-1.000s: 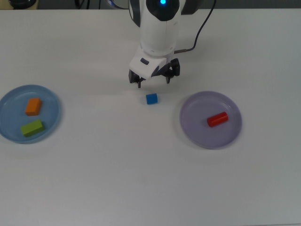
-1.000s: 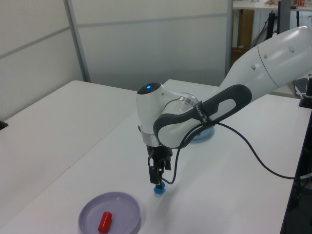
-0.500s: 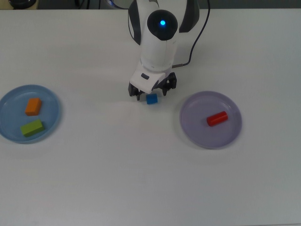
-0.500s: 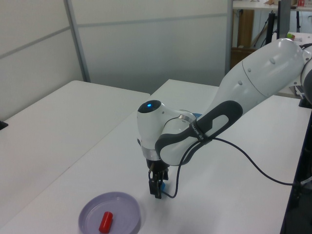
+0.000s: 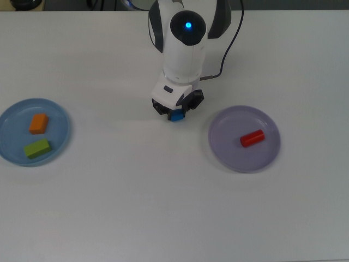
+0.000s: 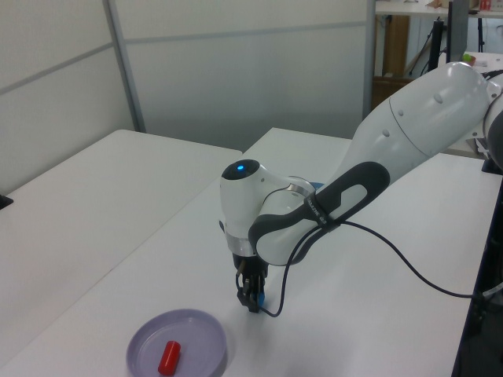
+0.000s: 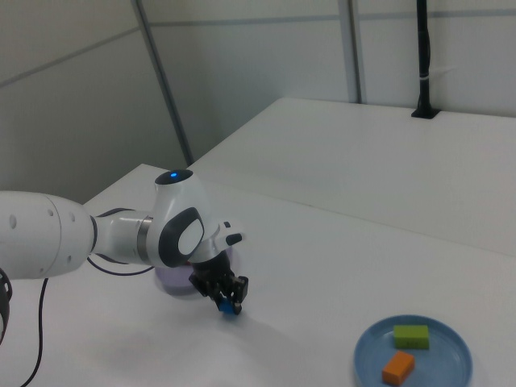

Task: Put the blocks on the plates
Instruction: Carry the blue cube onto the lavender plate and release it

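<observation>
A plain white counter fills the room's middle, with pale partition walls behind it in the left view and the right view. My tool is down at the counter near the centre of the top view, its two fingers closed in on either side of the small blue cube, which sits between them on the surface; only a sliver of blue shows under my white wrist in the top view, and a blue edge peeks out at the fingertips in the right view. To the top view's right, near the cube but apart from it, lies the pale lavender plate with the red cylinder lying on its side inside. Well apart, at the top view's left edge, the light blue plate holds the orange block and the lime-green block, side by side without touching. A black cable trails from my wrist.
</observation>
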{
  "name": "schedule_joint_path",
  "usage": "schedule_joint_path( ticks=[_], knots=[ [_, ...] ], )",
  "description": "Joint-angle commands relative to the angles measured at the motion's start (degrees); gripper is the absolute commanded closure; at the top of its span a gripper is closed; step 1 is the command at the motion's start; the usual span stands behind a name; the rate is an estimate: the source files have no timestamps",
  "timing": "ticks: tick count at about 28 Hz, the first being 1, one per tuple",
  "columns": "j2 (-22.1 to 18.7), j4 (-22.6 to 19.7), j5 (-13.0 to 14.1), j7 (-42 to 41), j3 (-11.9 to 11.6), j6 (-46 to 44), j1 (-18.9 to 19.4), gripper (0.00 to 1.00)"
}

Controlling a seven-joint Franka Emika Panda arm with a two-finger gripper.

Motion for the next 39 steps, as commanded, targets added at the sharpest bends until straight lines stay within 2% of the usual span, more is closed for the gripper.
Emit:
schedule_joint_path(
  ticks=[1, 4, 8, 14, 18, 22, 23, 30, 32, 35, 37, 39],
  knots=[
    [-0.19, 4.25, 0.21, 2.12, -0.44, 0.65, 0.76, 1.0],
    [0.07, 6.8, 0.47, 4.85, 0.0, 0.65, 1.29, 1.0],
    [0.86, 9.36, 0.29, 7.93, 0.0, 1.09, 5.24, 1.0],
    [5.16, 14.98, -0.32, 9.34, 0.0, 1.09, 9.55, 1.0],
    [7.28, 15.95, -0.41, 9.86, 0.0, 1.53, 10.52, 0.99],
    [8.25, 16.04, -0.5, 10.04, 0.0, 3.29, 11.31, 0.95],
    [8.51, 16.04, -0.58, 10.21, 0.0, 3.72, 11.31, 0.86],
    [8.51, 15.95, -0.23, 9.6, 0.0, 3.73, 11.31, 0.45],
    [8.51, 16.04, -0.06, 9.69, 0.0, 3.64, 11.31, 0.28],
    [8.34, 16.04, 0.12, 10.13, 0.0, 3.47, 11.31, 0.22],
    [8.16, 15.95, 0.47, 10.22, -0.08, 3.2, 11.31, 0.08],
    [7.81, 15.95, 0.47, 10.22, -0.26, 2.85, 11.14, 0.07]
  ],
)
